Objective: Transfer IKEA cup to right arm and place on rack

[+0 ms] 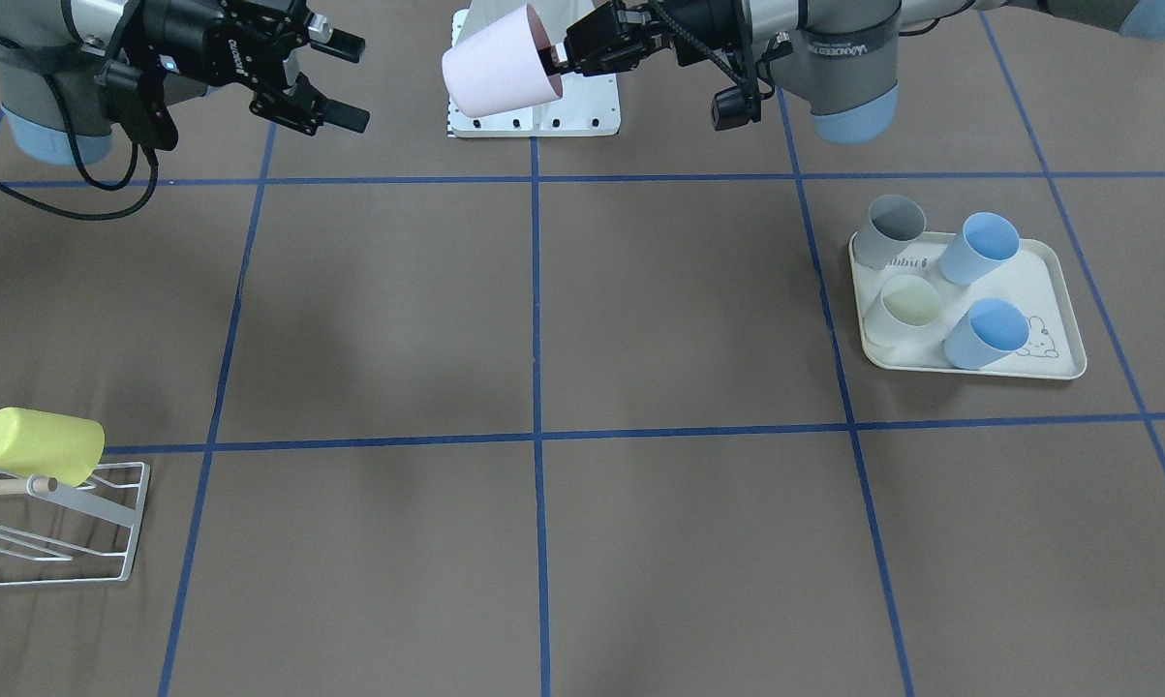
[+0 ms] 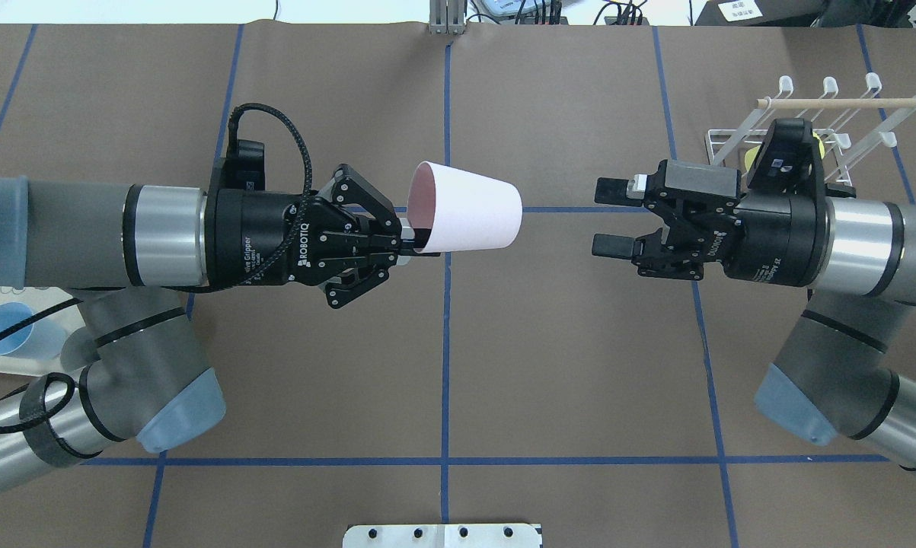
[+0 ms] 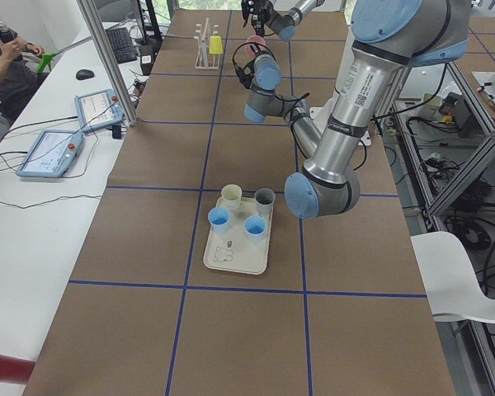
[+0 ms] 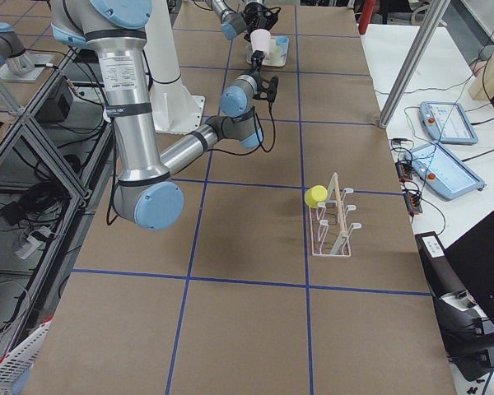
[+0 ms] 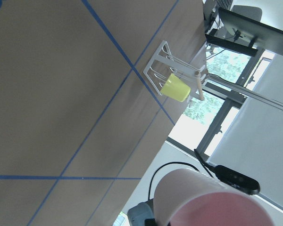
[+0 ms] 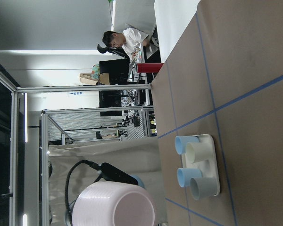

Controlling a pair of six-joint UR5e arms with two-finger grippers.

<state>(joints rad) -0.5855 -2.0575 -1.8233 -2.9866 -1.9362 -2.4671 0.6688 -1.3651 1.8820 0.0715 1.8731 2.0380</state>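
Over the table [image 2: 564, 365], well apart from the rack [image 2: 838, 103], the pink cup [image 2: 469, 217] hangs sideways, base toward the right gripper [image 2: 610, 218], which is spread wide. The left gripper [image 2: 412, 242] pinches its rim. The right should surround the cup's body squarely before the left releases.

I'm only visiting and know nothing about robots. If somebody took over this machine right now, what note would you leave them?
Left gripper: shut on the rim of the pink cup, held sideways in the air, base toward the other arm.
Right gripper: open, empty, facing the cup, a gap between.
Rack: carries one yellow cup.
Tray: four more cups.
Done: pink cup lifted and presented.
Left to do: right gripper grasps it, left releases, cup goes onto the rack.
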